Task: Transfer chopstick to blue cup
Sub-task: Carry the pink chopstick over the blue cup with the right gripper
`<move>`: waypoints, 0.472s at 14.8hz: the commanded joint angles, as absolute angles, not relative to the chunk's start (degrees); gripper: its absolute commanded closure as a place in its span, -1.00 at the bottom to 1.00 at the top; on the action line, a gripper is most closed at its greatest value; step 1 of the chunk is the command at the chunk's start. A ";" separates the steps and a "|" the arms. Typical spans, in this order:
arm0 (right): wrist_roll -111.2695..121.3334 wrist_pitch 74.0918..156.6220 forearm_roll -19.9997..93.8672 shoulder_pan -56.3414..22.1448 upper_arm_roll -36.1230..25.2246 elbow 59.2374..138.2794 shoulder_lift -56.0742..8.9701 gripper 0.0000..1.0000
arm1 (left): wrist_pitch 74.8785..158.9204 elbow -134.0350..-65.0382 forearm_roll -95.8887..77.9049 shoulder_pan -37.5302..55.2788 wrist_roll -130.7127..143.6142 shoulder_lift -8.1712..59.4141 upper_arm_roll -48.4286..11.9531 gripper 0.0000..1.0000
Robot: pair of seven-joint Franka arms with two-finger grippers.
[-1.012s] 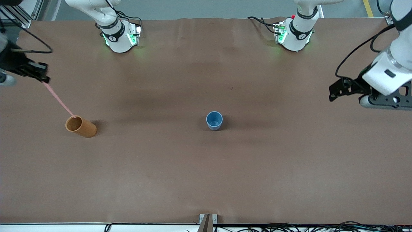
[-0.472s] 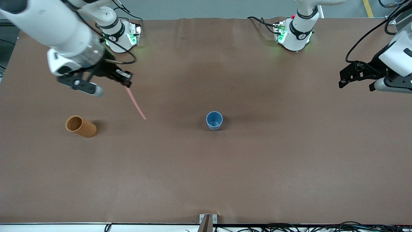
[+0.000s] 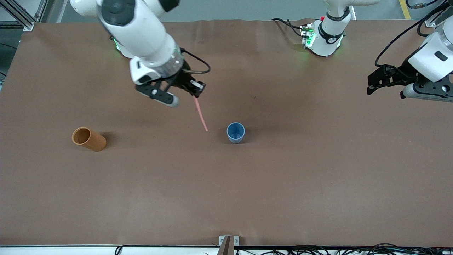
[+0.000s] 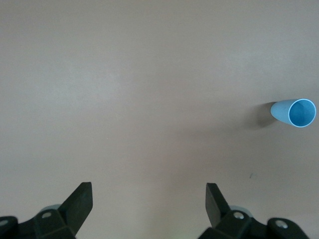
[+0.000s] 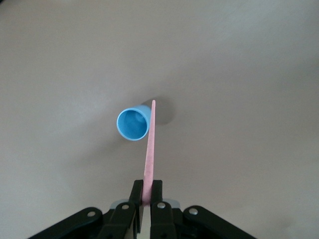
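Observation:
My right gripper is shut on the top end of the pale pink chopstick, which hangs down over the table with its tip close beside the blue cup, toward the right arm's end. In the right wrist view the chopstick runs from my gripper to just past the rim of the blue cup, beside its opening. The cup stands upright and looks empty. My left gripper is open and empty, held up over the left arm's end of the table; its view shows the cup far off.
An orange-brown cylindrical cup stands upright toward the right arm's end of the table. A small metal bracket sits at the table edge nearest the front camera. The brown table cover is otherwise bare.
My right arm has carried the chopstick from the orange-brown cup across the table to just beside the blue cup. My left gripper has shifted slightly.

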State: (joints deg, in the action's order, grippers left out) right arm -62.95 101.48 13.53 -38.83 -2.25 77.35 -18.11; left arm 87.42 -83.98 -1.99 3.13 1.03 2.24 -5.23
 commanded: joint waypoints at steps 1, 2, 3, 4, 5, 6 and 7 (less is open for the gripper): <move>-66.35 106.41 14.85 -42.87 -3.16 75.94 -21.88 0.97 | 86.66 -84.37 -2.46 2.28 0.18 1.14 -5.27 -1.00; -66.71 107.65 14.85 -43.67 -3.16 76.02 -22.67 0.97 | 86.66 -84.37 -2.29 2.29 0.18 1.40 -5.36 -1.00; -66.71 108.01 14.85 -44.38 -3.16 76.03 -23.72 0.97 | 86.83 -84.37 -2.37 2.20 0.18 1.41 -5.36 -1.00; -66.71 108.02 14.77 -44.99 -3.16 75.94 -24.34 0.97 | 87.10 -84.03 -2.37 2.20 0.18 1.67 -5.36 -1.00; -66.62 108.37 14.85 -45.00 -3.16 76.02 -24.52 0.97 | 87.10 -83.94 -2.29 2.20 0.18 1.76 -5.36 -1.00; -66.62 109.41 14.77 -45.09 -3.16 76.11 -24.52 0.97 | 87.01 -83.76 -2.29 2.37 0.61 1.76 -5.45 -1.00; -66.62 109.95 14.68 -45.52 -3.16 76.64 -24.78 0.97 | 87.01 -83.76 -2.72 2.29 0.96 1.76 -5.45 -1.00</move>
